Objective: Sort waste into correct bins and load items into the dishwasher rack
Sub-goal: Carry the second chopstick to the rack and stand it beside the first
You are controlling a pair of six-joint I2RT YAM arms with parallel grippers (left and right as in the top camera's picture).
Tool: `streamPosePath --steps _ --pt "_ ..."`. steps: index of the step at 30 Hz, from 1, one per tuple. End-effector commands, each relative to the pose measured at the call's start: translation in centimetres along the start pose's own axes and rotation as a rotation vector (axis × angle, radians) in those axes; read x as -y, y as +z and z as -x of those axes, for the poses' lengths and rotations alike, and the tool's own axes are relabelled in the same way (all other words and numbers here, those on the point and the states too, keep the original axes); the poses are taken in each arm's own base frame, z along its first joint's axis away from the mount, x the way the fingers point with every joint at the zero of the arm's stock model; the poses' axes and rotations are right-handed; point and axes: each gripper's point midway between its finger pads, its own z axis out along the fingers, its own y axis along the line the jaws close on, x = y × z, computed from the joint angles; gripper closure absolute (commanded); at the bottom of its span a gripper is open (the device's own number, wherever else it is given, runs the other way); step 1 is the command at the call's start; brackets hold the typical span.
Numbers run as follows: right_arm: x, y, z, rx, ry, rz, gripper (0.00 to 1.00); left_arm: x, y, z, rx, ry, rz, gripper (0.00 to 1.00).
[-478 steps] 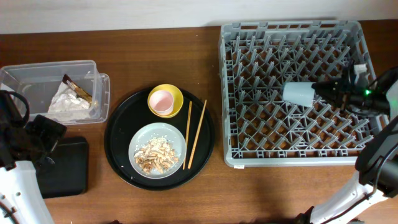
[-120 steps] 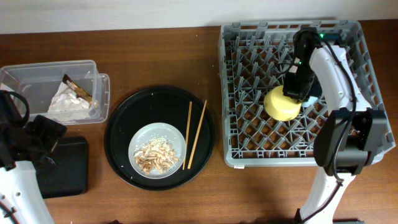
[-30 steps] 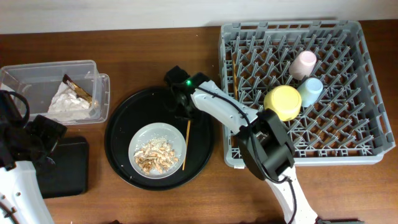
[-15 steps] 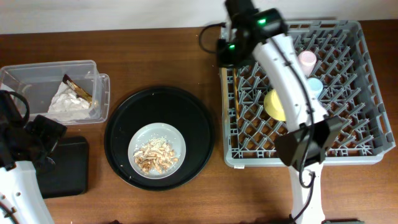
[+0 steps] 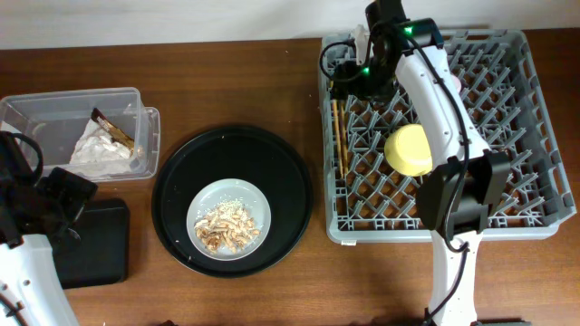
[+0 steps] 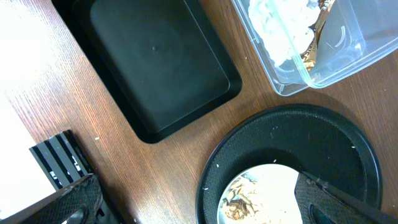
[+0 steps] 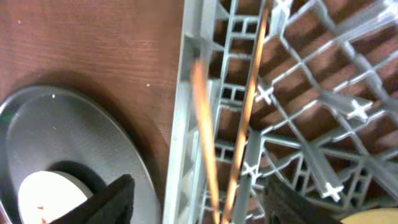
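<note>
The grey dishwasher rack [image 5: 507,217] fills the right side. My right gripper [image 5: 348,83] hangs over its far left corner, open. The wooden chopsticks [image 5: 340,127] lie along the rack's left column; in the right wrist view the chopsticks [image 7: 244,137] run between my spread fingers, touching neither. The yellow bowl [image 5: 410,149] rests upside down in the rack; the arm hides the cups. The white plate [image 5: 256,204] with food scraps [image 5: 227,226] sits on the round black tray. The clear tub [image 5: 54,113] holds the napkin [image 5: 100,152] and wrapper [image 5: 114,129]. My left gripper [image 6: 205,214] is open, empty, high above the table.
The round black tray [image 5: 181,181] lies mid-table. The shallow black bin [image 5: 95,244] sits at the front left beside my left arm [image 5: 27,208]. My right arm [image 5: 444,109] crosses the rack's middle. Bare wood shows between the tray and the rack.
My right gripper carried the chopsticks from the black tray to the rack's left side and opened; they now lie in the rack. The left arm has not moved.
</note>
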Motion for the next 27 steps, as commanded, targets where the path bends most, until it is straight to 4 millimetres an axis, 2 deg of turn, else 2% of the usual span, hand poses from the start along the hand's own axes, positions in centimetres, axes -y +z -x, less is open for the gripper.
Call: streamPosePath --steps 1,3,4,5,6,7,9,10,11,12,13,16,17,19,23,27 --pt "0.2 -2.2 -0.9 -0.029 0.031 -0.001 0.25 -0.2 -0.2 0.2 0.009 -0.013 0.004 0.01" --pt "0.7 -6.5 -0.6 0.022 0.055 -0.004 0.24 -0.2 -0.2 0.2 0.009 -0.014 0.004 0.01" --pt "0.6 -10.3 -0.3 0.083 0.069 0.013 0.24 -0.2 -0.2 0.2 0.008 -0.013 0.004 0.01" --pt "0.2 -11.7 -0.3 0.111 0.064 0.024 0.26 -0.2 -0.2 0.2 0.009 -0.013 0.004 0.01" --pt "-0.4 -12.3 -0.4 0.122 0.018 0.025 0.45 -0.2 -0.2 0.2 0.009 -0.013 0.004 0.01" --pt "-0.9 -11.7 -0.6 0.108 0.007 0.025 0.59 -0.2 -0.2 0.2 0.008 -0.013 0.004 0.01" --pt "-1.7 -9.3 0.4 0.113 -0.038 -0.024 0.57 -0.2 -0.2 0.2 0.008 -0.013 0.004 0.01" --pt "-1.4 -7.4 1.3 0.125 -0.007 -0.087 0.52 -0.2 -0.2 0.2 0.008 -0.013 0.004 0.01" --pt "-0.8 -5.9 1.9 0.132 0.014 -0.141 0.51 -0.2 -0.2 0.2 0.008 -0.013 0.004 0.01" --pt "-0.5 -4.7 2.4 0.138 0.025 -0.169 0.50 -0.2 -0.2 0.2 0.009 -0.013 0.004 0.01" --pt "-0.1 -2.7 3.1 0.140 0.019 -0.182 0.45 -0.2 -0.2 0.2 0.008 -0.013 0.004 0.01" --pt "1.0 1.4 3.7 0.111 0.024 -0.193 0.46 -0.2 -0.2 0.2 0.009 -0.013 0.004 0.01" --pt "1.2 2.0 3.6 0.099 0.027 -0.195 0.47 -0.2 -0.2 0.2 0.008 -0.013 0.004 0.01" --pt "1.9 3.9 2.8 0.054 0.035 -0.206 0.55 -0.2 -0.2 0.2 0.009 -0.013 0.004 0.01" --pt "3.1 6.4 0.7 -0.037 0.052 -0.227 0.57 -0.2 -0.2 0.2 0.009 -0.013 0.004 0.01" --pt "3.2 6.8 0.3 -0.046 0.075 -0.227 0.63 -0.2 -0.2 0.2 0.008 -0.013 0.004 0.01"
